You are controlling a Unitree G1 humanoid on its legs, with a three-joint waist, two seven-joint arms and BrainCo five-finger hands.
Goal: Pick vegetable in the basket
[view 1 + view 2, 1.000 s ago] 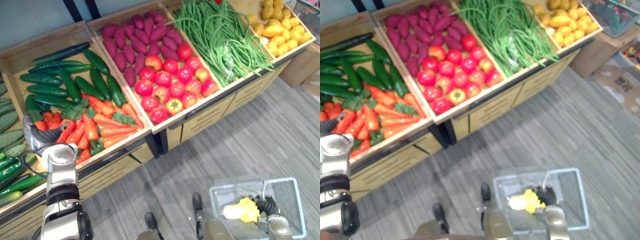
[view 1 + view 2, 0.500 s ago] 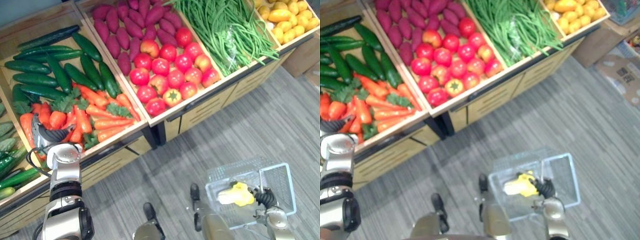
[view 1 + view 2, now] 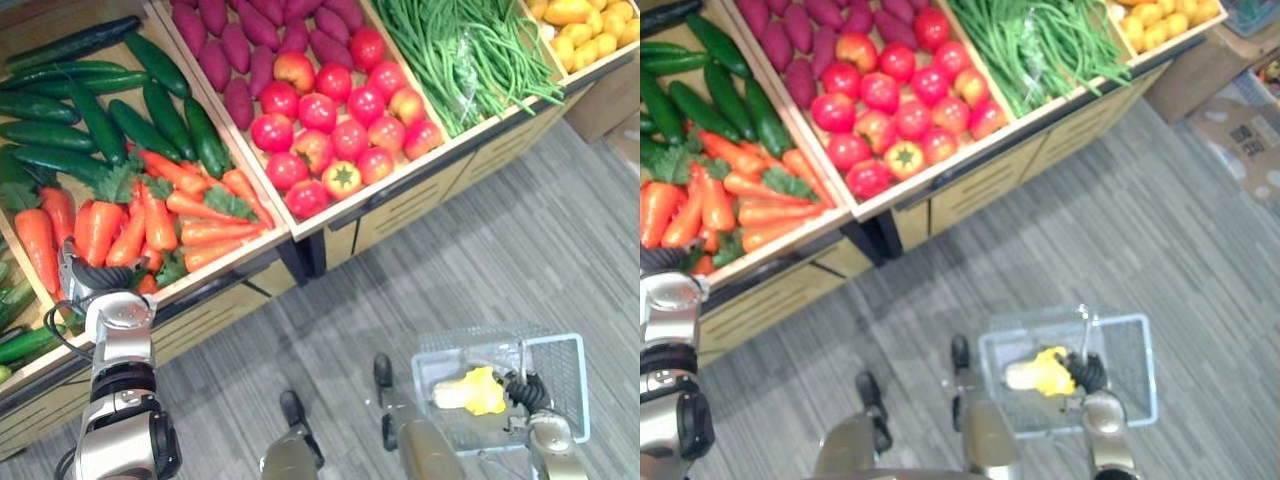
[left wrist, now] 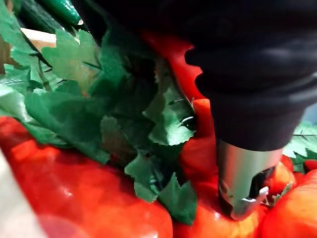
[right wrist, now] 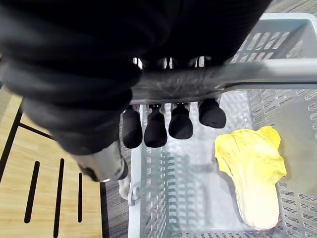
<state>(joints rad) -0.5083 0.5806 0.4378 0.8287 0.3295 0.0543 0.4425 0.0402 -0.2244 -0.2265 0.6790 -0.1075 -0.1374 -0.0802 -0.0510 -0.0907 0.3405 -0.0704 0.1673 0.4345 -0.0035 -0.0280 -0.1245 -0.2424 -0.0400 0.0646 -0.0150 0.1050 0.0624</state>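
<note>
Left hand [image 3: 82, 280] among the carrots [image 3: 150, 220] at the crate's [image 3: 245, 260] front edge.
Its grip I cannot tell; right hand [image 3: 527, 392] clenches the handle [image 5: 257, 74] of the basket [image 3: 572, 372]. Carrots look stiff, light (leaves soft): grasp mid-body.

Cucumbers [image 3: 100, 120] behind carrots [image 3: 152, 215], tomatoes [image 3: 318, 110] right of them, beans [image 3: 465, 55] farther right; cabbage [image 3: 470, 390] in basket [image 3: 565, 365] before stand [image 3: 420, 200]

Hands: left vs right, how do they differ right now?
The left hand is down among the carrots and their leaves, while the right hand is over the floor at the basket. The right hand's fingers curl round its handle; the left hand's grip can't be read.
</note>
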